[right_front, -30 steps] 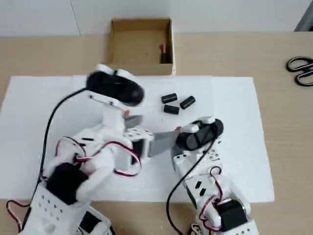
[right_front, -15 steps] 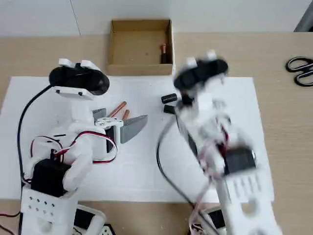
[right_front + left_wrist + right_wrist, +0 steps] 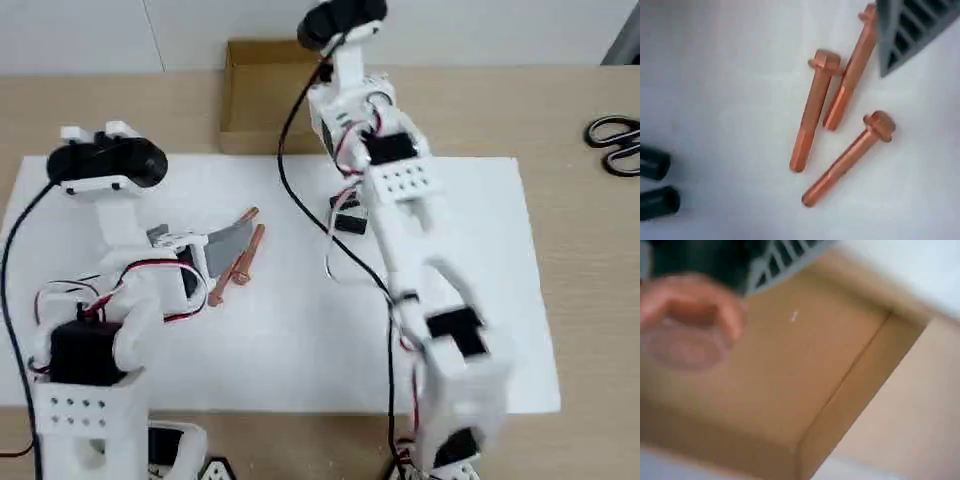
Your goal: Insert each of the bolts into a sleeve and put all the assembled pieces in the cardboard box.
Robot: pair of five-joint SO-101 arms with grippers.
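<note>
Right hand (image 3: 742, 270) grips a piece (image 3: 685, 315) over the box (image 3: 255, 95); dropped tilted, it may come apart. Left hand (image 3: 205, 240), open, hangs beside three bolts (image 3: 815, 112) on the worktop (image 3: 120, 110) and could scatter them.

Bolts (image 3: 816, 115): copper-toned metal, smooth sheen. Sleeves (image 3: 657, 201): matt black plastic. Cardboard box (image 3: 790, 380): matt brown.
</note>
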